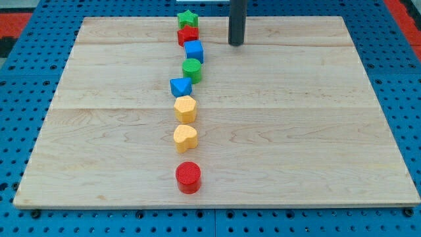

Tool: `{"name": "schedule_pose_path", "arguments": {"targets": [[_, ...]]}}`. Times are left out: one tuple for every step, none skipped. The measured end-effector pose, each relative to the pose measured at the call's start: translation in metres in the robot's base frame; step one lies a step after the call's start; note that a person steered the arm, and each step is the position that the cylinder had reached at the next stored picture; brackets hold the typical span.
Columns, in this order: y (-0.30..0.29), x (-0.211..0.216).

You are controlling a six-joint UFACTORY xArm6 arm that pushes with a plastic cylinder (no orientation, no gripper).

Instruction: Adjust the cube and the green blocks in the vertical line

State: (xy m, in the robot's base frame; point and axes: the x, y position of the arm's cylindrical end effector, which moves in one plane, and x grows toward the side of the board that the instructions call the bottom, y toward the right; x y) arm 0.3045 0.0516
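Observation:
Several blocks stand in a rough vertical line on the wooden board [296,131]. From the view's top: a green star [188,18], a red block [187,35], a blue cube [194,51], a green cylinder [192,69], a blue block [180,86], a yellow hexagon-like block [185,108], a yellow heart-shaped block [185,137] and a red cylinder [189,177]. The line bends a little to the right at the blue cube and green cylinder. My tip [237,43] is near the view's top, to the right of the blue cube and red block, apart from them.
The board lies on a blue pegboard table [20,66]. A red patch [16,20] shows at the view's top left corner.

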Motion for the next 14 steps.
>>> {"name": "schedule_pose_path", "arguments": {"targets": [[0.034, 0.012], [0.065, 0.028], [0.066, 0.028], [0.063, 0.028], [0.018, 0.019], [-0.015, 0.012], [-0.046, 0.012], [-0.059, 0.012], [-0.044, 0.012], [-0.037, 0.027], [-0.049, 0.034], [-0.049, 0.047], [-0.060, 0.050], [-0.063, 0.050]]}}
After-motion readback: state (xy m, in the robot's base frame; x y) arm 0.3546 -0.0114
